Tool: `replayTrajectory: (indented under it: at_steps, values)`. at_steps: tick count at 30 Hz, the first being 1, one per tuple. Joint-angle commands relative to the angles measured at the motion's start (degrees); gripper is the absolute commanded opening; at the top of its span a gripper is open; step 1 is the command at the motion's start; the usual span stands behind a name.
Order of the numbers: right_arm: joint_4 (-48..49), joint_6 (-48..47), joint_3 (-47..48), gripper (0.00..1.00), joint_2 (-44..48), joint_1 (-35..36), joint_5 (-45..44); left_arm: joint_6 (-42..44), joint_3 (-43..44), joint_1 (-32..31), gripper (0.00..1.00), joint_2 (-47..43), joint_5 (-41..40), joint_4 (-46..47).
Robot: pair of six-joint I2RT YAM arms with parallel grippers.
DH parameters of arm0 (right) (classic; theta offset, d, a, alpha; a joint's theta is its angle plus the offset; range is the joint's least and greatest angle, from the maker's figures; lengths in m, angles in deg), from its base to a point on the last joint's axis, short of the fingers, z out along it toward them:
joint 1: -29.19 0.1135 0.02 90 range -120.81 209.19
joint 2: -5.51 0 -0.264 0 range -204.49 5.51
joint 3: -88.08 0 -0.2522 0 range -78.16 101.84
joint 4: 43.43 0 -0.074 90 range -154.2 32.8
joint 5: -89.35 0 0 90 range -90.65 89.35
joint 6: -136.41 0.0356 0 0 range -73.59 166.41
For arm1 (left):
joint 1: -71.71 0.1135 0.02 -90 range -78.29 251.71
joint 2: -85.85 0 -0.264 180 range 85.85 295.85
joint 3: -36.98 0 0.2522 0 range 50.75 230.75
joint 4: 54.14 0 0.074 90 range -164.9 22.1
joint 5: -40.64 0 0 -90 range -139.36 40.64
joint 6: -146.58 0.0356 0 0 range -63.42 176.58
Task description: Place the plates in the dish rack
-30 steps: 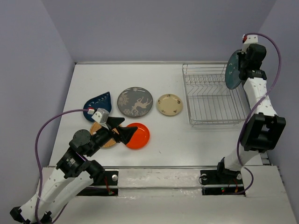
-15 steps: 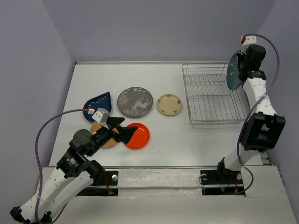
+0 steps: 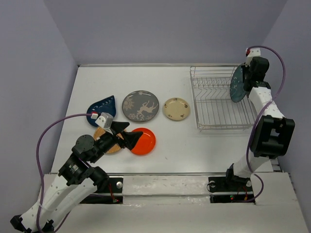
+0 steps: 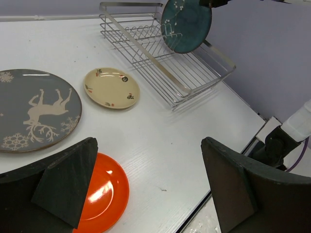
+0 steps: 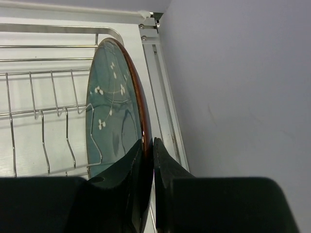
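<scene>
My right gripper (image 3: pixel 245 82) is shut on the rim of the large teal plate (image 3: pixel 236 83), held on edge in the right end of the silver dish rack (image 3: pixel 221 127). In the right wrist view the teal plate (image 5: pixel 112 116) stands upright between my fingers (image 5: pixel 129 160) down among the rack's tines (image 5: pixel 43 131). My left gripper (image 3: pixel 127 137) is open and empty over the orange-red plate (image 3: pixel 146 141). The tan plate (image 3: pixel 101 133), the dark blue leaf plate (image 3: pixel 101 108), the grey deer plate (image 3: pixel 140 106) and the small cream plate (image 3: pixel 176 108) lie flat on the table.
The lilac right wall (image 5: pixel 233 87) stands close beside the rack and the right arm. The table's front edge (image 4: pixel 233 160) runs near the left gripper. In the left wrist view the rack (image 4: pixel 146 53), the cream plate (image 4: pixel 112 88) and the deer plate (image 4: pixel 34 109) show ahead.
My right gripper has lowered the teal plate at the rack's right end. The left arm has not moved.
</scene>
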Motion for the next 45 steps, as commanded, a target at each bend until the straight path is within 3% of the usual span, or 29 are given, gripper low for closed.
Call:
replayTrajectory:
  at_steps: [1,2,3,6,12,19,24,28,36,39,45]
  values:
    - [10.3,2.8,-0.7,0.23,4.2,-0.3,-2.9,0.8,2.6,-0.3,0.99,-0.4,-0.1,1.9]
    - [10.4,3.3,-0.8,0.31,4.2,-0.3,-2.9,0.8,2.5,-0.3,0.99,-0.4,-0.2,1.8]
    - [10.3,4.9,-0.8,0.49,4.2,-0.3,-2.9,0.6,2.6,-0.3,0.99,-0.3,-0.4,1.8]
    - [9.2,8.9,0.4,0.76,4.4,-0.3,-4.5,0.0,2.7,-0.3,0.99,1.0,-2.5,1.5]
    - [8.3,22.3,-1.7,0.98,9.0,-0.3,-5.3,-5.1,3.2,-0.1,0.99,3.0,-10.7,0.1]
    - [3.0,37.4,-8.1,1.00,19.9,-0.3,-6.0,-9.2,3.2,0.0,0.99,7.5,-9.3,-0.6]
    - [1.5,48.7,-18.0,0.96,31.8,1.8,4.5,-12.1,5.2,0.6,0.99,13.1,-8.9,-0.9]
    - [3.2,52.4,-26.6,0.88,43.7,9.4,8.6,-17.6,3.3,0.7,0.99,15.2,-10.0,3.0]
    - [4.6,57.3,-38.6,0.81,54.1,21.4,20.3,-23.8,6.2,2.1,0.98,25.6,-22.6,2.4]
    - [3.8,57.3,-40.8,0.81,56.7,22.1,23.7,-26.1,6.6,5.5,0.90,29.3,-25.5,2.9]
    - [4.3,58.5,-45.2,0.81,61.1,24.7,29.0,-27.5,5.9,19.5,0.91,37.8,-18.0,7.0]
